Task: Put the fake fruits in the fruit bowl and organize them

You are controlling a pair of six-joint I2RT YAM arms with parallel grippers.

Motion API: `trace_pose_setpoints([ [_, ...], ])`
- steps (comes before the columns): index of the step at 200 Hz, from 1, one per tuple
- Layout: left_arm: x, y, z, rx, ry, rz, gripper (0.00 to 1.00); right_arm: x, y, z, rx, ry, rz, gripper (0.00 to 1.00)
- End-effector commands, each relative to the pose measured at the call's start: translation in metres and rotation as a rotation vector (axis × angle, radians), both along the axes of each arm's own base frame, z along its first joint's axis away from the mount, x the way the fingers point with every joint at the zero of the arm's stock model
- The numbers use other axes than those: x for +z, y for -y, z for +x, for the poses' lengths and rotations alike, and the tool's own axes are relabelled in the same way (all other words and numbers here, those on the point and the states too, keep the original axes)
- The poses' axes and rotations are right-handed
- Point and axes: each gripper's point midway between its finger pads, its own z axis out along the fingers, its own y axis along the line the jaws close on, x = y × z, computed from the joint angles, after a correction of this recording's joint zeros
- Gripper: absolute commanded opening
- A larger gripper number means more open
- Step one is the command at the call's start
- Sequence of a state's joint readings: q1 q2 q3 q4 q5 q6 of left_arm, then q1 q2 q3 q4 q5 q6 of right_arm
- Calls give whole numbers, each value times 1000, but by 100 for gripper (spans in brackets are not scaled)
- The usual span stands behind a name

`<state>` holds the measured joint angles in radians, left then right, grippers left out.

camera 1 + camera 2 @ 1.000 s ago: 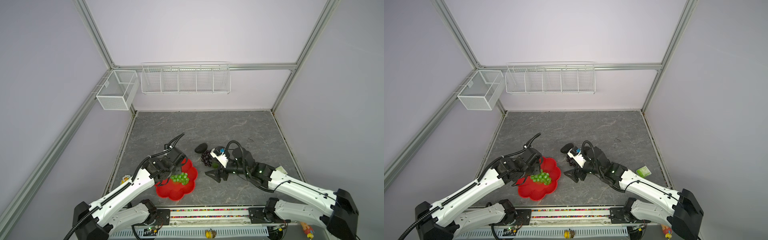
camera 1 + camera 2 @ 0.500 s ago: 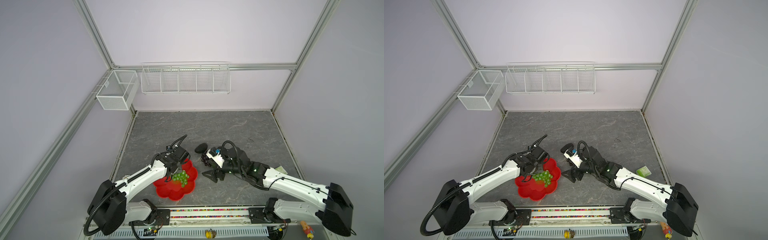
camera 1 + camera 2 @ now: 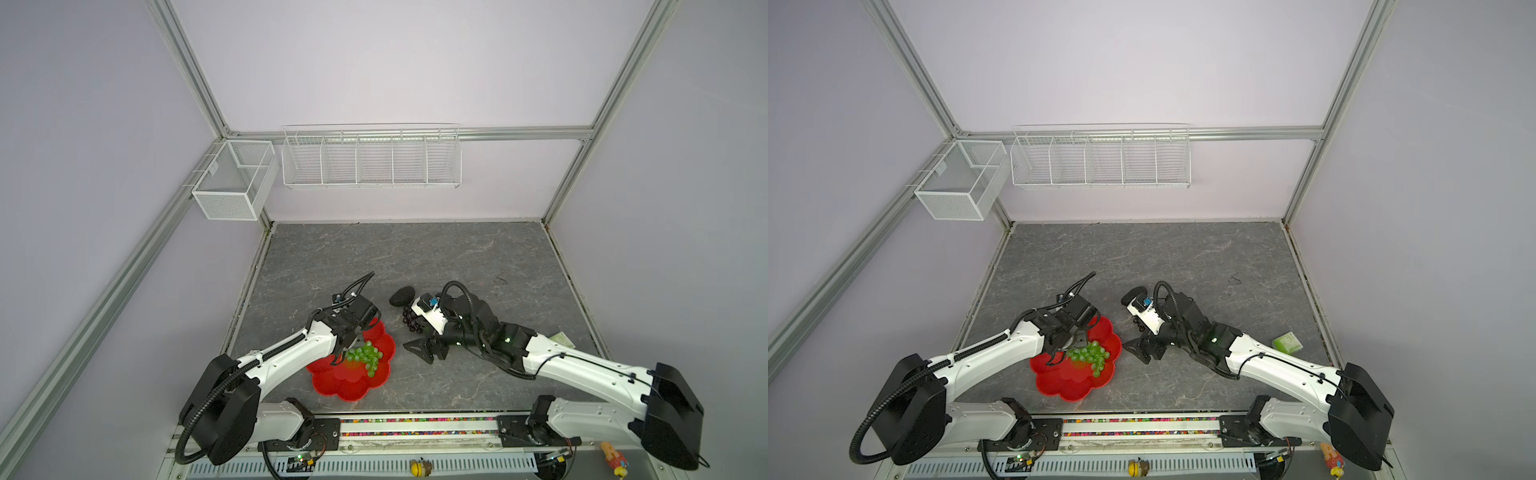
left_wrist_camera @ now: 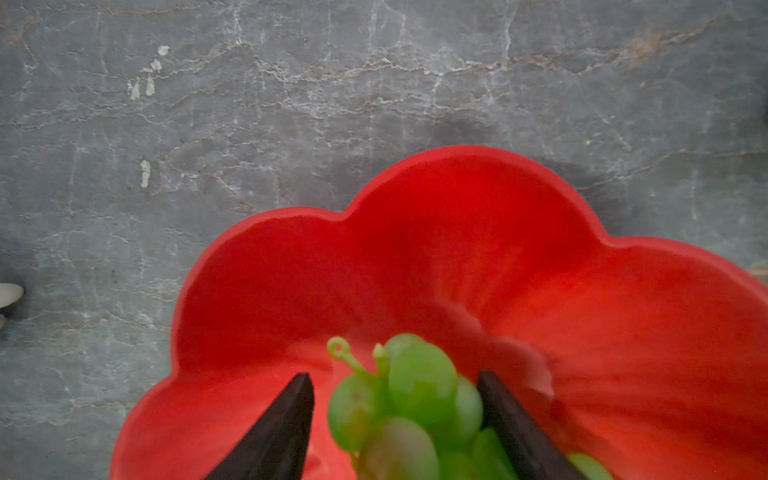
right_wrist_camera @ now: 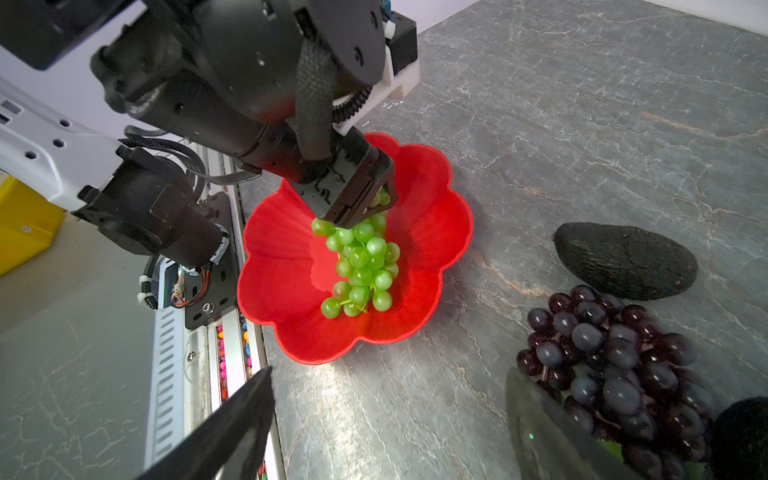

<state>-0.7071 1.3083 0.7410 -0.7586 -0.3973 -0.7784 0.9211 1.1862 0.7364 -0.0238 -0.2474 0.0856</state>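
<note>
Green grapes [image 5: 361, 266] lying in red bowl [image 5: 419, 183]. Left end effector [image 4: 392, 376] wide, straddling stem end, gap one side: judged letting go. Right end effector [image 5: 388, 372] wide beside purple grapes [image 5: 615, 365] on worktop [image 5: 582, 124], likely next pick.

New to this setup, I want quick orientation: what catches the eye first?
The bright red flower-shaped bowl near the front left of the grey table, with a green grape bunch resting in it beneath the open left claw. To its right, a dark grape bunch and a blackish avocado lie on the table.
</note>
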Motion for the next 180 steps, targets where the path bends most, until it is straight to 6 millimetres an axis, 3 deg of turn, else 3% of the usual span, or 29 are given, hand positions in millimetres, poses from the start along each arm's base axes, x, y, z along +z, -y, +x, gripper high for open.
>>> trace_pose_setpoints([
  [1,0,-6,0,38,23,3,67,5,-6,5,0,30,6,88],
  [34,4,21,3,-8,51,-233,70,-20,-15,15,-22,-24,-88,88],
  [63,19,11,0,-9,114,-255,70,-48,-24,43,-156,-80,-143,88],
  [74,23,9,-2,-15,125,-256,70,-46,-39,52,-162,-86,-145,88],
  [117,24,12,-7,-54,131,-300,70,-54,-84,55,-78,-114,-106,88],
  [180,31,17,-10,-98,153,-338,71,-61,-120,63,-31,-146,-85,88],
])
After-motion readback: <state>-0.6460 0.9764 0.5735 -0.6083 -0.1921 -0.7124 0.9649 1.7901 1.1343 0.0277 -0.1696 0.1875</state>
